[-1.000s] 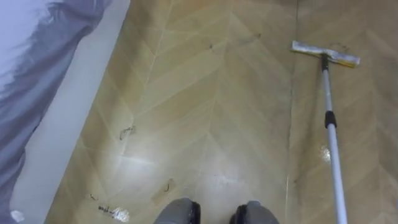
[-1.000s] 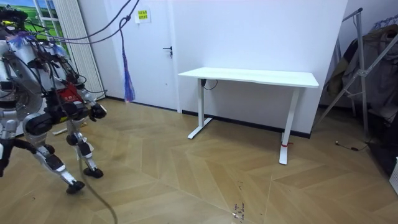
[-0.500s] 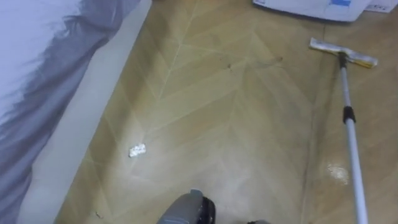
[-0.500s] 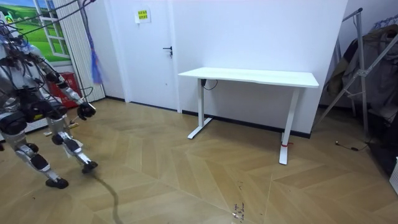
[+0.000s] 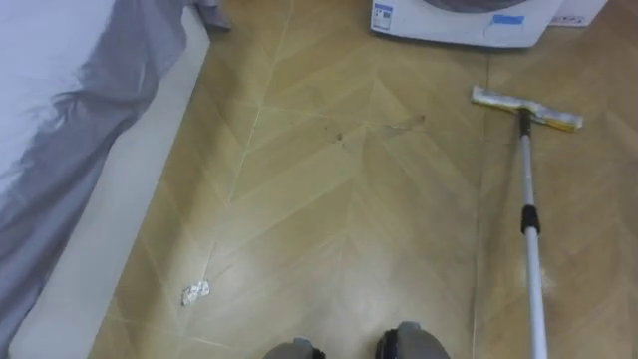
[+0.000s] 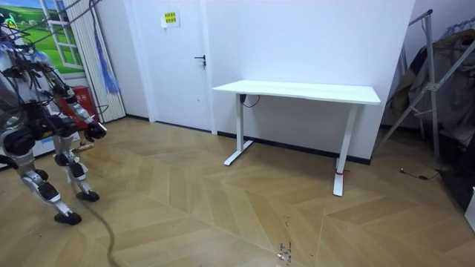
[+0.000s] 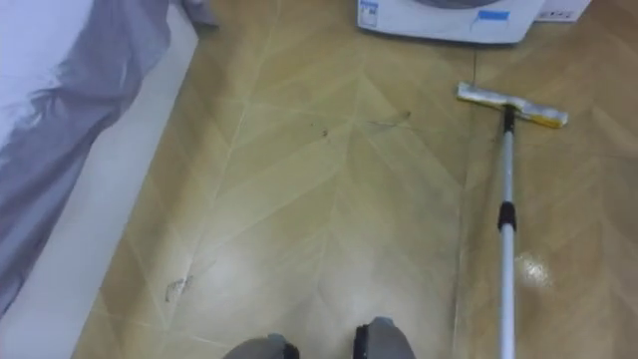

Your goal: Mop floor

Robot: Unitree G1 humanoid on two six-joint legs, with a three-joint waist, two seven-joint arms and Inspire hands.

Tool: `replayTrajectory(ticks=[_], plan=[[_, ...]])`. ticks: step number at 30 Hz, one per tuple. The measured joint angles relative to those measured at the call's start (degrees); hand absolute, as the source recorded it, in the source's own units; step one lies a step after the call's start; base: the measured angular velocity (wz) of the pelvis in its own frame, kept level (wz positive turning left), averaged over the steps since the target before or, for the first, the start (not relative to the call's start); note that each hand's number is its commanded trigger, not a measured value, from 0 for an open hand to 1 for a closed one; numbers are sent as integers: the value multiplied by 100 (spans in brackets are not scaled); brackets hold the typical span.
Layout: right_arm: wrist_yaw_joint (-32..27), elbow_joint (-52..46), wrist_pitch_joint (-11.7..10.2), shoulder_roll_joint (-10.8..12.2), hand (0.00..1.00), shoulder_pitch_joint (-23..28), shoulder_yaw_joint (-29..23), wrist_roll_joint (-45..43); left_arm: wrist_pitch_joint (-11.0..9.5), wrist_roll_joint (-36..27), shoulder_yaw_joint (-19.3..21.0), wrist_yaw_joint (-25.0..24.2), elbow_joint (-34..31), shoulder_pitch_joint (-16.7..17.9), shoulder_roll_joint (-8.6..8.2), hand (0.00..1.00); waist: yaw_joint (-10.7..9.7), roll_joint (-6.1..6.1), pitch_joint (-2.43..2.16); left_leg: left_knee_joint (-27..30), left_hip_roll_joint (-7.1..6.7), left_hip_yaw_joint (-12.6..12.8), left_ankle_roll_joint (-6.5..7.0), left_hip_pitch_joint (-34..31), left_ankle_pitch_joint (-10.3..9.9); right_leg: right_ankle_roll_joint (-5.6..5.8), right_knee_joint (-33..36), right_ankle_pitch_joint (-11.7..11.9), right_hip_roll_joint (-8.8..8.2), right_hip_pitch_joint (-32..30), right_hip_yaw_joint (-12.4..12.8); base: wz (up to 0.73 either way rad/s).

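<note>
left eye view — the whole picture has shifted since half a second ago, which is the camera's own move. more of the white appliance [image 5: 459,18] now shows at the top edge. the mop [image 5: 525,189] lies along the robot's right side, shaft running out of the bottom edge, with the mop head [image 5: 523,108] flat on the floor [image 5: 349,199] near the appliance front. measured against the appliance, the head sits about where it did, so no real stroke is judged made. a crumpled scrap [image 5: 194,292] lies well apart from the head, near the pale base [image 5: 120,219] under the grey cover [image 5: 70,90].

right eye view — same layout. the shaft leaves the frame before any grip on it can be seen.

room view — the robot has stepped toward the room view's left over the last second and stands far from the white table [image 6: 297,92]. one hand [image 6: 96,130] shows at the end of a forearm; which hand it is, how open it is and what it holds cannot be told.

judgement — this is repositioning, not wiping; the patch around the scrap looks unmopped.
</note>
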Motion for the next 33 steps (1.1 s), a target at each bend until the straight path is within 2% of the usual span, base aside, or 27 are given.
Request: replayTrajectory(ticks=[1, 3, 4, 6, 8, 9, 11, 14, 16, 17, 19, 22, 24, 26, 30, 31, 33], plan=[[7, -13, -63, -70, 100, -255, -10, 162, 18, -7, -1, 2, 5, 10, 20, 0, 36, -38, -8, 176, 10, -21, -135, -71, 78, -48, 23, -46, -1, 44, -62, 19], [93, -104, -167, -133, 100, -513, -8, 446, 16, 32, -3, 20, 7, 9, 53, 0, 31, -110, -14, 99, 27, -84, -263, -60, 155, -46, -75, -4, -7, 126, -143, 33], [198, -141, -227, -144, 100, -683, -21, 606, 16, 48, -3, 58, 10, 15, 62, 0, 54, -102, -20, -51, 78, -92, -281, -40, 165, -72, -225, 65, -3, 181, -249, 37], [359, -140, -276, -105, 100, -762, -140, 786, 17, 60, 3, 67, 9, 32, 84, 0, 105, -119, -21, -389, 90, -140, -279, 69, 165, -82, -444, 177, -3, 251, -347, 26], [471, -139, -294, -69, 100, -700, -158, 807, 58, 99, -5, 61, 12, 58, 87, 0, 104, -132, -9, -691, 88, -164, -176, 192, 222, -86, -673, 303, -8, 329, -408, 14], [535, -124, -321, -65, 100, -563, -158, 807, 125, 160, -7, 43, 43, 53, 80, 0, 96, -139, 1, -867, 86, -189, -111, 283, 284, -71, -851, 379, -7, 436, -446, 10], [627, -1, -379, -65, 100, -283, -162, 771, 165, 247, 17, -1, 211, 35, 60, 0, 74, -109, 10, -1150, 100, -203, -79, 544, 387, -44, -1175, 503, 6, 733, -494, 8], [707, 139, -448, -53, 100, 424, -162, 350, 204, 341, 310, -69, 387, 22, 35, 0, -105, -67, 0, -1838, 108, -203, -2, 1165, 589, 42, -1763, 645, -42, 1385, -537, 10], [639, 341, -470, -17, 100, 1014, -141, -308, 209, 439, 558, -65, 563, 74, -20, 0, -176, 14, -71, -2515, 97, -165, 19, 1833, 787, 67, -2318, 818, -34, 1974, -511, -17], [616, 348, -456, 5, 100, 1160, -132, -448, 209, 476, 583, -61, 584, 106, -20, 0, -223, -17, -64, -2681, 95, -162, 23, 1995, 832, 79, -2451, 848, -25, 2115, -508, -16], [580, 343, -305, 168, 100, 1636, -138, -895, 195, 558, 678, -43, 751, 202, 24, 0, -322, -36, -163, -3457, 84, -38, 25, 2682, 1055, 98, -2877, 930, 17, 2600, -419, -25], [675, 285, -269, 341, 100, 1943, -253, -1342, 203, 621, 823, 3, 926, 253, 29, 0, -553, -116, -172, -4242, 88, 44, -7, 3490, 1278, 94, -3200, 932, 71, 3151, -333, -21], [754, 259, -244, 378, 100, 1949, -407, -1617, 207, 733, 830, -2, 921, 264, 13, 0, -661, -156, -168, -4421, 90, 49, -30, 3713, 1315, 85, -3322, 936, 121, 3324, -317, -11], [800, 136, -145, 411, 100, 1935, -521, -1806, 207, 868, 842, -4, 916, 275, 10, 0, -681, -196, -165, -4512, 114, 114, -45, 3872, 1334, 78, -3403, 939, 176, 3416, -272, -11], [833, 16, 16, 501, 100, 1855, -844, -2229, 308, 1207, 1141, -27, 916, 328, -10, 0, -686, -337, -166, -4582, 186, 164, -63, 4205, 1349, 55, -3650, 987, 269, 3787, -245, -6], [831, -116, 113, 522, 100, 1836, -908, -2368, 360, 1308, 1173, -62, 916, 330, -13, 0, -692, -361, -157, -4615, 196, 169, -64, 4260, 1350, 56, -3689, 989, 281, 3851, -245, 0], [829, -211, 144, 539, 100, 1789, -970, -2478, 382, 1449, 1215, -91, 918, 344, -25, 0, -690, -386, -143, -4616, 206, 168, -65, 4323, 1350, 60, -3744, 1007, 291, 3941, -242, 0]])
